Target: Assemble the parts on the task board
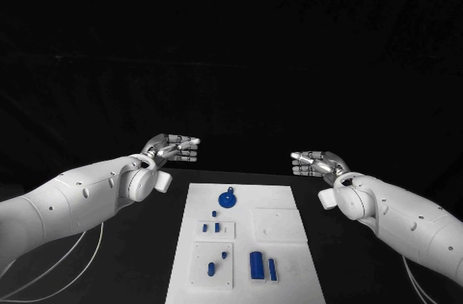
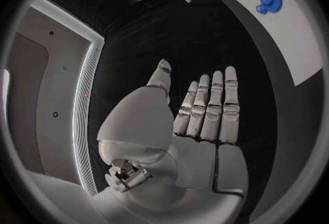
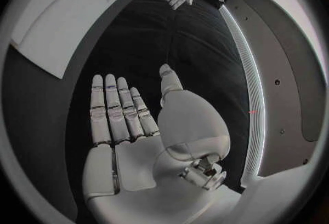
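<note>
Head view: your left hand [image 1: 174, 147] and right hand [image 1: 316, 163] hover beyond the task board [image 1: 280, 203], fingers straight, pointing toward each other, holding nothing. Blue gear [image 1: 227, 199] lies at the board's far end; smaller parts [image 1: 257, 264] sit nearer you.

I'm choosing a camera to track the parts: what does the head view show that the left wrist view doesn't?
Head view alone: the small blue pegs and bars on the near half of the white task board. Left wrist view alone: the open left hand from its palm side, fingers straight. Both: the round blue gear, the board, and the open right hand.
</note>
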Tool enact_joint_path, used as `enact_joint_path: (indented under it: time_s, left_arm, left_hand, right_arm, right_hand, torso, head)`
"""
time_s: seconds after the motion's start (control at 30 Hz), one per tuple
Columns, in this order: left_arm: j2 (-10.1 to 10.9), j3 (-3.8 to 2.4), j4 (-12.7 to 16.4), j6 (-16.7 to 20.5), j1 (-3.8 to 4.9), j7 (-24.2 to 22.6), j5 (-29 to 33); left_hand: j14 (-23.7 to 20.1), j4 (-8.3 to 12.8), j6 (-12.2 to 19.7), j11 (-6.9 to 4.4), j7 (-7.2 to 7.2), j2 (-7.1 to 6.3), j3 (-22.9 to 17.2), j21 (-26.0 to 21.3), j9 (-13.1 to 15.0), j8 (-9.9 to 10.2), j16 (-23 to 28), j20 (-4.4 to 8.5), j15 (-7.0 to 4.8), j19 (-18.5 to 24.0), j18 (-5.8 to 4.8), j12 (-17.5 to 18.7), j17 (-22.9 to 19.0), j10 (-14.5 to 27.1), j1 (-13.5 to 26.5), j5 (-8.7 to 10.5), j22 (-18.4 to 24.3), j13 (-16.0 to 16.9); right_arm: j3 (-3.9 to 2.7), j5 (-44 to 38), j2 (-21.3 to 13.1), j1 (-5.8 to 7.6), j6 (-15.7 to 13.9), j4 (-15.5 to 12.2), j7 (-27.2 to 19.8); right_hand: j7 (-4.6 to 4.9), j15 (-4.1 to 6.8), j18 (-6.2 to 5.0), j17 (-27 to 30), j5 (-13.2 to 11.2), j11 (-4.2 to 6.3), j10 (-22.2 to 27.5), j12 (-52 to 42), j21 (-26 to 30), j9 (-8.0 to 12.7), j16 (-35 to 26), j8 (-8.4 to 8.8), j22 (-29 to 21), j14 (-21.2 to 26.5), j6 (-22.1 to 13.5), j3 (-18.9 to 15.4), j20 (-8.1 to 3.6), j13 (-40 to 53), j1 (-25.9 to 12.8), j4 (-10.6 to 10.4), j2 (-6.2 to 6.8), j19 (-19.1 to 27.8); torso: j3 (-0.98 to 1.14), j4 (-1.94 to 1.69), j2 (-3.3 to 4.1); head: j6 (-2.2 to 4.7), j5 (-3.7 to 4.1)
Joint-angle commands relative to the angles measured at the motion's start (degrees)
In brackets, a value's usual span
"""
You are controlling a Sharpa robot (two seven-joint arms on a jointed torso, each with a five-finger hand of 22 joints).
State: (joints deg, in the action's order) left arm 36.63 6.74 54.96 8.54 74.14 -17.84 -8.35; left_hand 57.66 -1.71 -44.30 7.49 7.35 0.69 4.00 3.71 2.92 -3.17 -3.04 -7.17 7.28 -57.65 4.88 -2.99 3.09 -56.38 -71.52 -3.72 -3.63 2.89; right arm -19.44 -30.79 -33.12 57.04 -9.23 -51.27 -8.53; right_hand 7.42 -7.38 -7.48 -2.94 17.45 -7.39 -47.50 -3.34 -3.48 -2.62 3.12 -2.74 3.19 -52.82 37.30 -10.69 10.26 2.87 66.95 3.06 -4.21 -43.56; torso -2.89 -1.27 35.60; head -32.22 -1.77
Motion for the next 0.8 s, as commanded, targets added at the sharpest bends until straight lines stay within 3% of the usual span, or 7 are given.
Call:
enact_joint_path:
  time_s: [0.03, 0.1, 0.13, 0.17, 0.2, 0.4, 0.8]
  left_arm:
    - [0.1, -0.13, 0.8, 0.7, -0.25, -0.2, 0.1]
    - [0.4, -0.33, 1.8, 1.7, -0.66, -0.6, 0.3]
    - [0.5, -0.45, 2.5, 2.4, -0.92, -0.8, 0.5]
    - [0.7, -0.60, 3.2, 3.1, -1.23, -1.1, 0.7]
    - [0.9, -0.77, 4.1, 4.0, -1.58, -1.4, 0.9]
    - [2.9, -2.40, 12.5, 12.6, -4.96, -4.3, 2.9]
    - [7.2, -6.00, 31.2, 31.7, -12.45, -10.6, 7.4]
  left_hand:
    - [-57.7, 1.7, 44.3, -7.49, -7.35, -0.69, -4.0, -3.7, -2.9, 3.2, 3.0, 7.17, -7.28, 57.7, -4.88, 3.0, -3.1, 56.4, 23.9, 3.72, 3.6, -2.9]
    - [-57.7, 1.7, 44.3, -7.49, -7.35, -0.69, -4.0, -3.7, -2.9, 3.2, 3.0, 7.17, -7.28, 57.7, -4.88, 3.0, -3.1, 56.4, 27.3, 3.72, 3.6, -2.9]
    - [-57.7, 1.7, 44.3, -7.49, -7.35, -0.69, -4.0, -3.7, -2.9, 3.2, 3.0, 7.17, -7.28, 57.7, -4.88, 3.0, -3.1, 56.4, 29.1, 3.72, 3.6, -2.9]
    - [-57.7, 1.7, 44.3, -7.49, -7.35, -0.69, -4.0, -3.7, -2.9, 3.2, 3.0, 7.17, -7.28, 57.7, -4.88, 3.0, -3.1, 56.4, 30.6, 3.72, 3.6, -2.9]
    - [-57.7, 1.7, 44.3, -7.49, -7.35, -0.69, -4.0, -3.7, -2.9, 3.2, 3.0, 7.17, -7.28, 57.7, -4.88, 3.0, -3.1, 56.4, 71.5, 3.72, 3.6, -2.9]
    - [-57.7, 1.7, 44.3, -7.49, -7.35, -0.69, -4.0, -3.7, -2.9, 3.2, 3.0, 7.17, -7.28, 57.7, -4.88, 3.0, -3.1, 56.4, 71.5, 3.72, 3.6, -2.9]
    - [-57.7, 1.7, 44.3, -7.49, -7.35, -0.69, -4.0, -3.7, -2.9, 3.2, 3.0, 7.17, -7.28, 57.7, -4.88, 3.0, -3.1, 56.4, 71.5, 3.72, 3.6, -2.9]
  right_arm:
    - [0.34, 0.1, -0.2, 0.05, -0.5, -0.8, 0.2]
    - [0.86, 0.9, -0.5, 0.14, -1.4, -1.8, -0.4]
    - [1.19, 1.5, -0.7, 0.19, -2.0, -2.5, -0.8]
    - [1.59, 2.1, -0.9, 0.25, -2.7, -3.3, -1.2]
    - [2.04, 2.9, -1.2, 0.33, -3.6, -4.2, -1.8]
    - [6.38, 9.8, -3.8, 1.02, -11.4, -12.8, -6.6]
    - [16.61, 26.2, -9.9, 2.67, -29.8, -33.1, -18.1]
  right_hand:
    - [-7.42, 7.38, 7.48, 2.9, -17.5, 7.39, 47.5, 3.3, 3.5, 2.6, -3.1, 2.74, -3.2, 52.8, -37.3, 10.7, -10.26, -2.9, -22.3, -3.1, 4.21, 43.6]
    - [-7.42, 7.38, 7.48, 2.9, -17.5, 7.39, 47.5, 3.3, 3.5, 2.6, -3.1, 2.74, -3.2, 52.8, -37.3, 10.7, -10.26, -2.9, -25.6, -3.1, 4.21, 43.6]
    - [-7.42, 7.38, 7.48, 2.9, -17.5, 7.39, 47.5, 3.3, 3.5, 2.6, -3.1, 2.74, -3.2, 52.8, -37.3, 10.7, -10.26, -2.9, -66.9, -3.1, 4.21, 43.6]
    - [-7.42, 7.38, 7.48, 2.9, -17.5, 7.39, 47.5, 3.3, 3.5, 2.6, -3.1, 2.74, -3.2, 52.8, -37.3, 10.7, -10.26, -2.9, -66.9, -3.1, 4.21, 43.6]
    - [-7.42, 7.38, 7.48, 2.9, -17.5, 7.39, 47.5, 3.3, 3.5, 2.6, -3.1, 2.74, -3.2, 52.8, -37.3, 10.7, -10.26, -2.9, -66.9, -3.1, 4.21, 43.6]
    - [-7.42, 7.38, 7.48, 2.9, -17.5, 7.39, 47.5, 3.3, 3.5, 2.6, -3.1, 2.74, -3.2, 52.8, -37.3, 10.7, -10.26, -2.9, -66.9, -3.1, 4.21, 43.6]
    - [-7.42, 7.38, 7.48, 2.9, -17.5, 7.39, 47.5, 3.3, 3.5, 2.6, -3.1, 2.74, -3.2, 52.8, -37.3, 10.7, -10.26, -2.9, -66.9, -3.1, 4.21, 43.6]
  torso:
    - [0.18, 0.10, -0.31]
    - [0.52, 0.24, -0.82]
    - [0.74, 0.34, -1.16]
    - [1.00, 0.45, -1.55]
    - [1.30, 0.58, -2.00]
    - [2.75, 1.21, -4.20]
    - [2.89, 1.27, -4.42]
  head:
    - [-0.26, 0.22]
    - [-0.50, 0.41]
    - [-0.65, 0.54]
    - [-0.83, 0.69]
    - [-1.04, 0.86]
    - [-2.06, 1.69]
    - [-2.16, 1.77]
